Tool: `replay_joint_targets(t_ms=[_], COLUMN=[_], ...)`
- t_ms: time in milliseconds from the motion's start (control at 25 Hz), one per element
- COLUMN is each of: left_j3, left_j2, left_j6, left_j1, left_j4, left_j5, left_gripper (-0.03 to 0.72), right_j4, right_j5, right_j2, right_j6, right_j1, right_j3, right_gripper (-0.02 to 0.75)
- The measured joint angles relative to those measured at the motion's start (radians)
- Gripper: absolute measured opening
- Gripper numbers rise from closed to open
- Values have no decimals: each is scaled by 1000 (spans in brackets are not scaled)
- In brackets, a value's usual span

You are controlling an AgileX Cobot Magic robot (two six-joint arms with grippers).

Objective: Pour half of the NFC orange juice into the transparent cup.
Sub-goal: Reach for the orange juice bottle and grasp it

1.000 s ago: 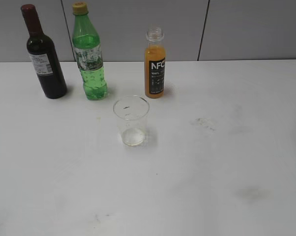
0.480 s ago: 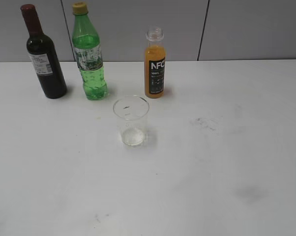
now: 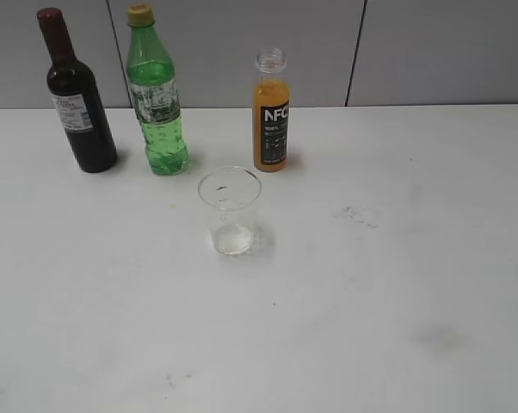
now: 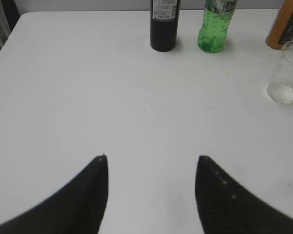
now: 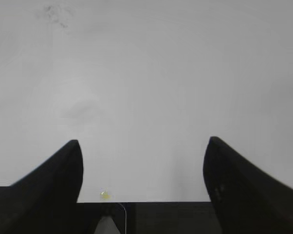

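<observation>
Both hands released, empty. NFC orange juice [image 3: 271,112] uncapped, light, slick; grip yours mid-label. Transparent cup [image 3: 230,210] tips easily.

The exterior view looks down at a slant from the front of the white table [image 3: 397,284], facing the grey back wall [image 3: 440,52]; no arm is in frame. The left wrist view sits low behind the left gripper [image 4: 151,168], facing forward across the table; wine bottle [image 4: 164,24], green bottle [image 4: 215,27], juice bottle [image 4: 286,27] and cup [image 4: 286,73] stand far ahead and right of its fingertips, shared with the exterior view. The right wrist view looks steeply down past the right gripper [image 5: 142,152] at bare tabletop near the table's edge.
</observation>
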Motion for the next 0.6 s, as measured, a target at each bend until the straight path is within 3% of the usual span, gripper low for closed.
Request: replay_joint_targets(t_ms=[280,600], left_j3=[0,0], left_j2=[0,0], left_j6=[0,0], left_j1=[0,0], left_j4=[0,0], left_j5=[0,0], left_gripper=[440,440], right_j4=[0,0], right_j5=[-72,-78], right_j2=[-349,-643], right_j6=[-1,-1], right_j1=[-1,-1], right_j3=[252,373], right_gripper=[591,591])
